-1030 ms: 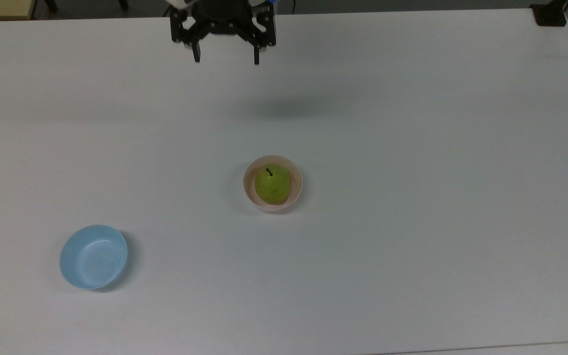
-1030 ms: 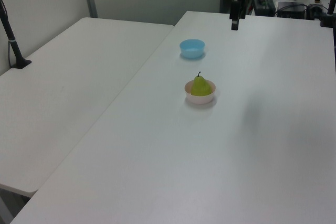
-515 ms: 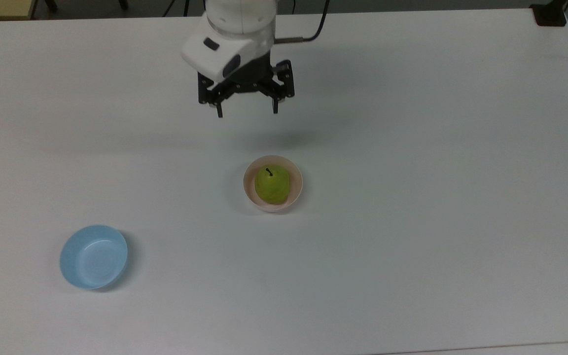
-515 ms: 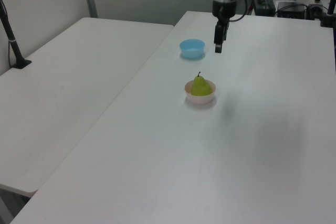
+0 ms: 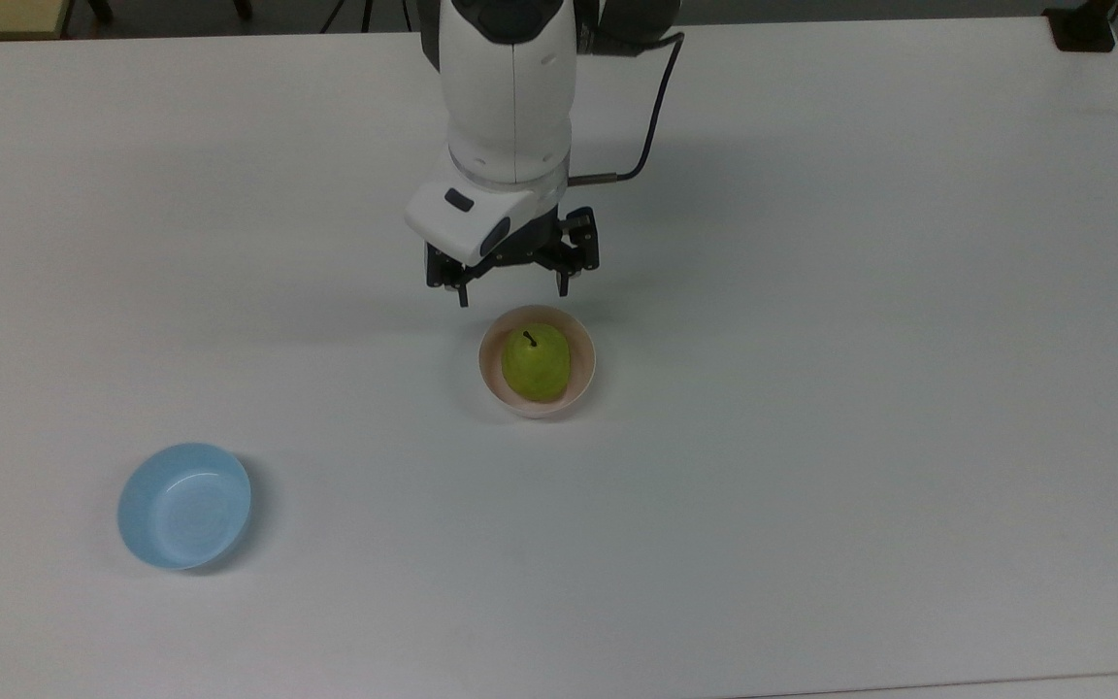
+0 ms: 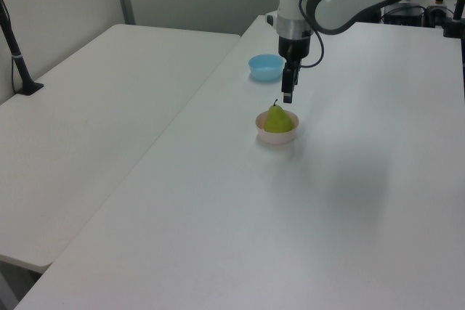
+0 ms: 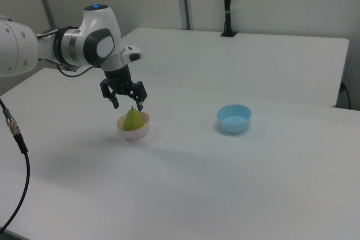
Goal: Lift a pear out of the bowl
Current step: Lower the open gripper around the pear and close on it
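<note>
A yellow-green pear (image 5: pixel 536 363) with a short dark stem stands upright in the pale pink bowl (image 5: pixel 488 367) near the middle of the white table. My gripper (image 5: pixel 513 294) hangs open just past the bowl's far rim in the top view, fingers pointing down and spread about a bowl's width. In the left view the gripper (image 6: pixel 288 96) is right behind and slightly above the pear (image 6: pixel 277 119) and bowl (image 6: pixel 277 136). In the right view the gripper (image 7: pixel 128 105) hovers over the pear (image 7: pixel 133 121), its fingertips level with the stem, touching nothing.
A light blue bowl (image 5: pixel 184 505) sits empty toward the top view's lower left, well apart from the pink one. A black clamp post (image 5: pixel 1083 29) stands at the table's far right corner. A second table (image 6: pixel 94 107) adjoins on the left view's left.
The arm has come from the table's far edge toward the pink bowl and lowered, its open fingers now just by the bowl's rim. Pear and both bowls have not moved.
</note>
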You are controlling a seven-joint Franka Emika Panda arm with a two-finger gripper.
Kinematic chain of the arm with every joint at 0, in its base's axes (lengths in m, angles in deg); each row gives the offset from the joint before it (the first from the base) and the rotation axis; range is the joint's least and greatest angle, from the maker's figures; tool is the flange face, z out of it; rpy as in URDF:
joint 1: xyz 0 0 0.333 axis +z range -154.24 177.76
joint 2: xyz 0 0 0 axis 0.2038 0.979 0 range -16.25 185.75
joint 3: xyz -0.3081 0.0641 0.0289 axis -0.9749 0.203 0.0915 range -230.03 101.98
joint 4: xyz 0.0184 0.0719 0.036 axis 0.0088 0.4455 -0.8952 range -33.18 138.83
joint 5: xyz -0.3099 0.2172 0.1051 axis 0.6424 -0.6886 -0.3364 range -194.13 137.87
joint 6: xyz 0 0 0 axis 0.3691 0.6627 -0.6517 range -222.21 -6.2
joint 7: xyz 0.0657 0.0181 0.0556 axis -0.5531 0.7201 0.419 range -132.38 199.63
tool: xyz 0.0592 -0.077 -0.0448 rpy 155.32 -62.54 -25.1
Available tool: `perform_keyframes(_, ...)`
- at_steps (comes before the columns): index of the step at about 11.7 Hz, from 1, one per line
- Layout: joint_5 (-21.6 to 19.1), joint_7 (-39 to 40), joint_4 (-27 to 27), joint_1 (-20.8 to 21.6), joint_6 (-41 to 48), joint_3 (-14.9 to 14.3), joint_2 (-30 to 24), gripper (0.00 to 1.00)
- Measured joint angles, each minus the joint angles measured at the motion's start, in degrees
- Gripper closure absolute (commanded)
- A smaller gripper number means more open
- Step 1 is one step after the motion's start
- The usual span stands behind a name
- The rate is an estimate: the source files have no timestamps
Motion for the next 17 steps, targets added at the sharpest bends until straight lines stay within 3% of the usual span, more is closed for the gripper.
perform_keyframes(13,0.18,0.03,-0.08,1.21,-9.17,0.01,7.33,0.07)
perform_keyframes(15,0.19,0.03,-0.08,1.21,-9.18,0.01,7.64,0.12)
perform_keyframes(17,0.20,0.04,-0.08,1.22,-9.58,0.01,7.77,0.24)
